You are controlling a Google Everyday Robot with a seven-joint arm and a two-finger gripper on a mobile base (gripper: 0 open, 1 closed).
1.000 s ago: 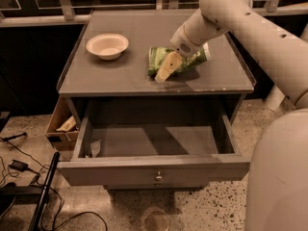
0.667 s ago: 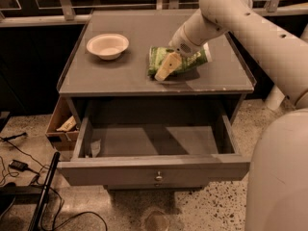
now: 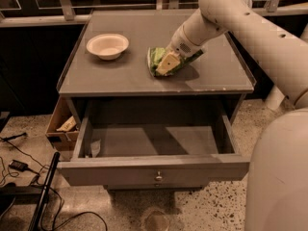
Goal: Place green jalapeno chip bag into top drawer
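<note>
Single view, set high on the near side, looking down and toward the far edge. The worktop [image 3: 120,78] fills the upper half and the open top drawer [image 3: 154,170] the lower; the robot's body [image 3: 281,177] crowds the near right. The claw [image 3: 168,62] sits right of centre on the worktop, at the green jalapeno chip bag [image 3: 155,57].

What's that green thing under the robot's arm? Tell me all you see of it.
It is a green chip bag, glossy and crinkled, lying on the grey cabinet top, beside the white bowl but apart from it. The robot's tool sits on its middle, hiding much of it. It is not yet in the open top drawer below.
</note>
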